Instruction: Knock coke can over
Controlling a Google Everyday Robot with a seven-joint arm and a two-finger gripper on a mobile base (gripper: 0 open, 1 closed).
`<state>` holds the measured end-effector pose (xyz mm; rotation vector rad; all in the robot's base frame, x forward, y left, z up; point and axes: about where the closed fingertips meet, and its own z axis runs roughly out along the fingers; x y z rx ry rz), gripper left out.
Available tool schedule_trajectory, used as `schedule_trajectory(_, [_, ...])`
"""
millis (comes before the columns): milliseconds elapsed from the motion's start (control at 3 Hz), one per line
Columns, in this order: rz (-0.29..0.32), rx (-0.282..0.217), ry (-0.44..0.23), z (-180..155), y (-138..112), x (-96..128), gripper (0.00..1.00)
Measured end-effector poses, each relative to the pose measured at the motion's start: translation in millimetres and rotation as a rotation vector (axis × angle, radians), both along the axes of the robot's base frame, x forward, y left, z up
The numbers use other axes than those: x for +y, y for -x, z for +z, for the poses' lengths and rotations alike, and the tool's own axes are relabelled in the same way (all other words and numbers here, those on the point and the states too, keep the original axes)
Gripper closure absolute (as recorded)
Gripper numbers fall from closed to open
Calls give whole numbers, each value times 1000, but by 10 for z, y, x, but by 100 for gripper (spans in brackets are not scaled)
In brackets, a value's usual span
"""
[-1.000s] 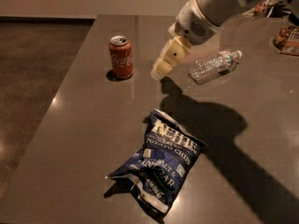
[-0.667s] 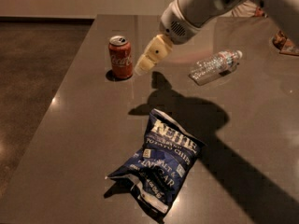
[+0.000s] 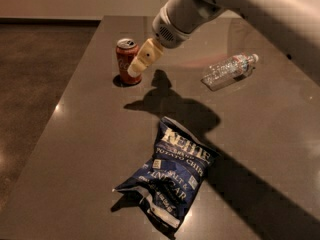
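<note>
The red coke can (image 3: 125, 59) stands upright on the grey table (image 3: 85, 134) at the far left. My gripper (image 3: 136, 69) hangs from the white arm that reaches in from the upper right. Its cream tip is right beside the can's right side, overlapping it in the view. I cannot tell whether it touches the can.
A clear plastic water bottle (image 3: 229, 71) lies on its side at the right. A blue chip bag (image 3: 170, 176) lies in the middle front. The table's left edge runs close to the can, with dark floor (image 3: 35, 84) beyond.
The gripper and arm have moved left across the table, from near the bottle to right beside the can. The can still stands upright.
</note>
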<state>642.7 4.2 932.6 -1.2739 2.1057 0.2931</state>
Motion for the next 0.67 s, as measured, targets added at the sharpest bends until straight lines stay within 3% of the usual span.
schedule_trajectory(667, [-25, 15, -47, -123, -239, 363, 0])
